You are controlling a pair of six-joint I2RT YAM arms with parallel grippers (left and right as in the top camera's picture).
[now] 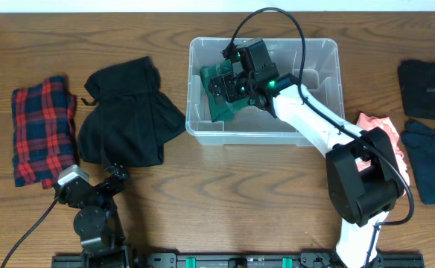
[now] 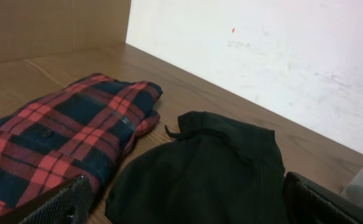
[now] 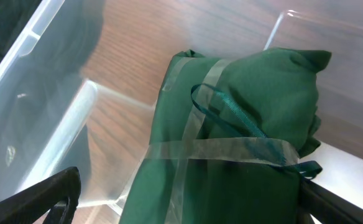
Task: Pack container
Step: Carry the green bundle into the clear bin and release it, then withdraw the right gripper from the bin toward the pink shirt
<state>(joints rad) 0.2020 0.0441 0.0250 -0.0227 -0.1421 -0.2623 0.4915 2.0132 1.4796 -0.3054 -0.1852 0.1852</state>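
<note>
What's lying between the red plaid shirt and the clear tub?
A crumpled black garment lies between the red plaid shirt and the container; the overhead view shows it plainly.

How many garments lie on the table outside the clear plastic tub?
5: red plaid shirt far left; black garment beside it; folded black cloth far right; dark blue cloth below it; pink cloth partly hidden under the right arm.
</note>
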